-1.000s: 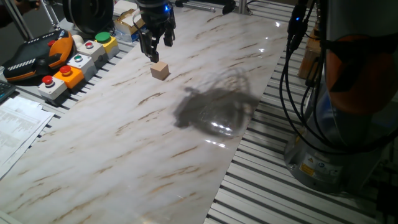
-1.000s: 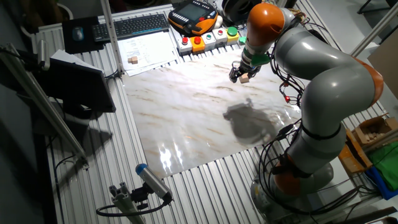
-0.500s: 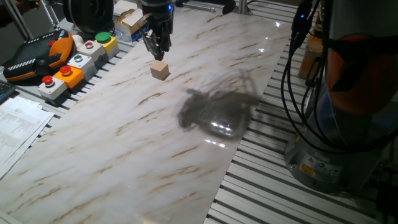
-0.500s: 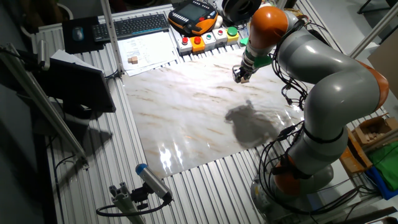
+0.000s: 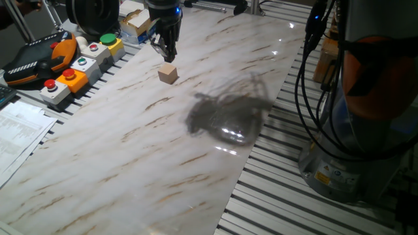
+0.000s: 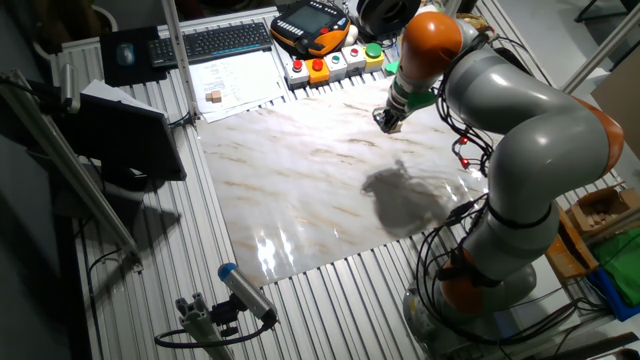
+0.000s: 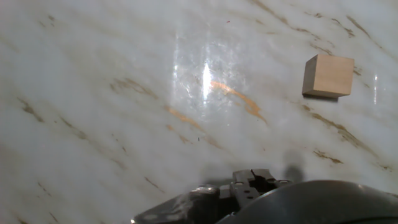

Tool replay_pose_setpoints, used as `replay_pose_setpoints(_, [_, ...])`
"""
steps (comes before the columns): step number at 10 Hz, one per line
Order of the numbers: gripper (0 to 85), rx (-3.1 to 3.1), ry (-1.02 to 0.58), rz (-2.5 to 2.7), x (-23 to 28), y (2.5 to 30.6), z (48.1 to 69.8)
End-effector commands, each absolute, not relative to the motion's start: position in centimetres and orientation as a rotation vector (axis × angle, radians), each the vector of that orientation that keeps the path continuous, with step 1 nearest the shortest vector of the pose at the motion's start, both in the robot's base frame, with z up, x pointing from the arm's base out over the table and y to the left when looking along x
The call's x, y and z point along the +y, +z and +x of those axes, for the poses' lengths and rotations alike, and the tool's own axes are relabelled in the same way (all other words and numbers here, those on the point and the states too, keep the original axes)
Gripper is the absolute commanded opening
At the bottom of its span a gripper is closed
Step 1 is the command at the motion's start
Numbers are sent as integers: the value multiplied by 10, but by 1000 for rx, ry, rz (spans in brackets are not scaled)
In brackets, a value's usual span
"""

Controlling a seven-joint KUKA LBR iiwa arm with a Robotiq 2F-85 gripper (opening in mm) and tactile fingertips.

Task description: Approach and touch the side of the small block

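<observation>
The small block (image 5: pixel 168 74), a plain light-tan wooden cube, sits on the marble-patterned table top (image 5: pixel 196 150) near its far left edge. My gripper (image 5: pixel 167 55) hangs high above the table, well clear of the block and not touching it. Its fingers taper to a single narrow tip, so it looks shut and empty. In the other fixed view the gripper (image 6: pixel 385 119) is high over the table's far part and covers the block. In the hand view the block (image 7: pixel 328 76) lies at the upper right, and the closed fingers show at the bottom centre.
Grey boxes with red, green and orange buttons (image 5: pixel 78 65) line the table's left edge, beside an orange and black pendant (image 5: pixel 36 59). Cardboard boxes (image 5: pixel 134 19) stand behind the gripper. Papers (image 5: pixel 16 134) lie at the left. The robot base and cables (image 5: pixel 339 130) stand at the right.
A second ago the fingers stood spread apart to the left of and above the block. They have since come together into one narrow tip, and the hand has barely moved.
</observation>
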State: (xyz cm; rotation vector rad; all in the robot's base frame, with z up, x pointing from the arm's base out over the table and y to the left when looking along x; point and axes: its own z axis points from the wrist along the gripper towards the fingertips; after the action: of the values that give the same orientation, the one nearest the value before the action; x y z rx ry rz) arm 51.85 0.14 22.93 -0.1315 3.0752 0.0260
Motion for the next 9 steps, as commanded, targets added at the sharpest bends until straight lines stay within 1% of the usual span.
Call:
replay_pose_setpoints(1, [7,3073,31,-130,1,227,519])
replay_pose_setpoints(6, [7,3056,58,-71,-7,203,527])
replay_pose_setpoints(9, [7,3050,61,2,-8,197,528])
